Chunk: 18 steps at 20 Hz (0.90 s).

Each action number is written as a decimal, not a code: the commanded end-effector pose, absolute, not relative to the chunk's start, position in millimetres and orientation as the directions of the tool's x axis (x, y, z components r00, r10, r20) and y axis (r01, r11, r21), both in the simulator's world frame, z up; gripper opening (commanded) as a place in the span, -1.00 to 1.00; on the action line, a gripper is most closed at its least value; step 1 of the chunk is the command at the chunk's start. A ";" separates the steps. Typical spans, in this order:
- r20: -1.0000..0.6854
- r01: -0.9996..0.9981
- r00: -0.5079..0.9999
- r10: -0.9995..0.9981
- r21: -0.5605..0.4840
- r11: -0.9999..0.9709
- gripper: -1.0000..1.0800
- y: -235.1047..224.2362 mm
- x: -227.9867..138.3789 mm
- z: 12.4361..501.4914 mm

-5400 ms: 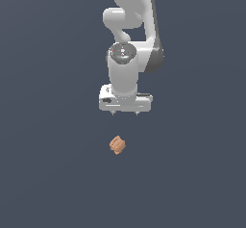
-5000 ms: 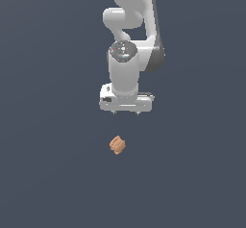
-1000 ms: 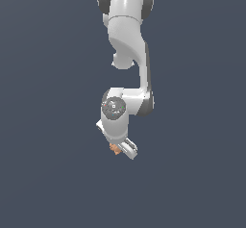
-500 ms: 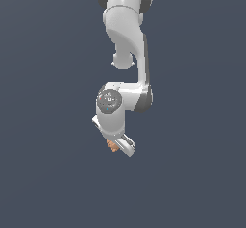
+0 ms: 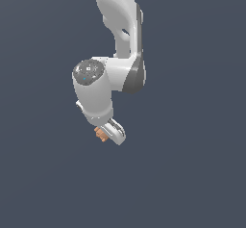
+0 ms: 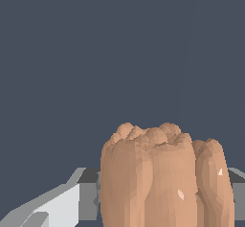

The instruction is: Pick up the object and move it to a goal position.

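The gripper (image 5: 106, 134) is clamped on the object (image 5: 101, 134) — from where I stand only a sliver of that orange-brown lump peeks out at the exterior view's left of the white finger (image 5: 116, 131), tucked right under the wrist. The wrist view settles it: the object (image 6: 162, 175) fills the foreground, its ridged, lobed sides running up between grey finger parts (image 6: 62, 204) on either flank, pressed close. So it is held, and by the look of it carried above the plain dark floor (image 5: 192, 174), though nothing here lets me tell how high.

The arm is folded in on itself, the hand canted at an angle rather than pointing straight down. No goal marker shows in either view, so I can't say which way it has to go.

What counts now, I'd judge, is the carry. That chunk is small and lumpy — the pads likely bear on lobes rather than flat faces, so a jerk or a quick wrist twist could let it roll out. Better to keep the squeeze constant, move in a smooth arc, hold the wrist's tilt steady, and slow well before arriving so the piece doesn't swing loose.
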<state>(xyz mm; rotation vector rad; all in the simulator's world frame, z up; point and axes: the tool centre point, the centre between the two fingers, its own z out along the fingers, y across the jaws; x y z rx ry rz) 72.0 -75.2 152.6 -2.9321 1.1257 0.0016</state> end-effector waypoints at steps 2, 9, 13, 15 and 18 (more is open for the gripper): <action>-0.001 -0.670 0.743 -0.670 -0.001 -0.743 -1.00 -92.6 66.5 191.7; -0.001 -0.670 0.743 -0.670 -0.001 -0.743 -1.00 -125.8 57.0 267.7; -0.001 -0.670 0.742 -0.670 -0.001 -0.742 -1.00 -144.5 52.2 309.9; -0.001 -0.670 0.742 -0.670 -0.001 -0.742 -1.00 -153.6 50.0 330.4; -0.001 -0.670 0.742 -0.670 0.000 -0.742 -1.00 -166.4 47.1 360.3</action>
